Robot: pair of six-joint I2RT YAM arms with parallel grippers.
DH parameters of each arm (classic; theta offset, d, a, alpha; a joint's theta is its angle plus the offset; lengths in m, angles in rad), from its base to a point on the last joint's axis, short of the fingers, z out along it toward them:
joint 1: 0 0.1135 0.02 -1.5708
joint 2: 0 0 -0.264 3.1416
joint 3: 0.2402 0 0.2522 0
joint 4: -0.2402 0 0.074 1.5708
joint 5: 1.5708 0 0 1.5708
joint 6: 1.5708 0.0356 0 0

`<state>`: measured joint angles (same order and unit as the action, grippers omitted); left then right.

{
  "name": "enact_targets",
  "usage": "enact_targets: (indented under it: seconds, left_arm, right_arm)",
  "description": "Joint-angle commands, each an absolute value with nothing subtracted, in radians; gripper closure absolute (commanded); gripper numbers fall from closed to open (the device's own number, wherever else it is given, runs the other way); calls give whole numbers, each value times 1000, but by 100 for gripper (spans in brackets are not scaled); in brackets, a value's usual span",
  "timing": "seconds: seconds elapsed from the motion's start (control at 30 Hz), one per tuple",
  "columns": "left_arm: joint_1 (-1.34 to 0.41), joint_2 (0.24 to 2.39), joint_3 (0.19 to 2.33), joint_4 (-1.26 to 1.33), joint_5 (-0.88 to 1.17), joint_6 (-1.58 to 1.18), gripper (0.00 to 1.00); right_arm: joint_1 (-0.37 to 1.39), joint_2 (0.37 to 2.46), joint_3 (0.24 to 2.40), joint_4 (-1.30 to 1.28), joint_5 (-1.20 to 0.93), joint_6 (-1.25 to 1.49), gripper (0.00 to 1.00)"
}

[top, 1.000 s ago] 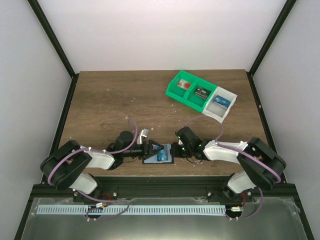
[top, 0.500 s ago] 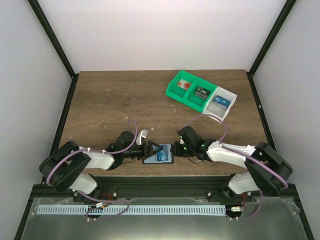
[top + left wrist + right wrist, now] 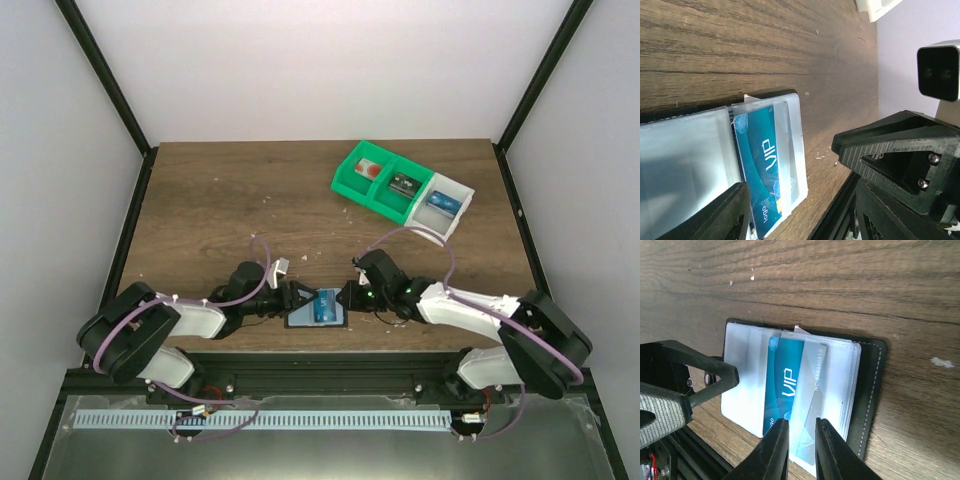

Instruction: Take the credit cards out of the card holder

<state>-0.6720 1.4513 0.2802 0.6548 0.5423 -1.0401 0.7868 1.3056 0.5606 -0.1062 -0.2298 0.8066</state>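
Card holder (image 3: 318, 312) unmoved; left end effector (image 3: 293, 298) has shifted left.

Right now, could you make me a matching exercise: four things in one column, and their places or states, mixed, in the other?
1 card holder
2 blue card
3 left gripper
4 green-and-white bin

a jaws wide apart
b far right of the table
c lying open, near edge
d tucked in the holder

Pairs: 1-c, 2-d, 3-a, 4-b

Open card holder (image 3: 300, 321) lies between left gripper (image 3: 297, 299) and right gripper (image 3: 346, 298); blue card (image 3: 323, 308) apparently inside
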Motion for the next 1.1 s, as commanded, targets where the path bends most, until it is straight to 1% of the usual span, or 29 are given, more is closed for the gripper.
enact_targets:
  seconds: [0.0,0.47,0.73,1.07]
  left_arm:
    - [-666,1458,273,656,530,-1000,41]
    - [-667,1523,271,677,534,-985,50]
    - [-667,1547,274,695,540,-987,54]
    - [-685,1608,288,753,565,-1010,68]
  right_arm:
    - [782,1355,600,-46,-292,826,83]
    - [782,1474,576,19,-335,831,83]
    - [782,1483,540,14,-323,836,83]
    - [782,1493,541,23,-330,834,84]
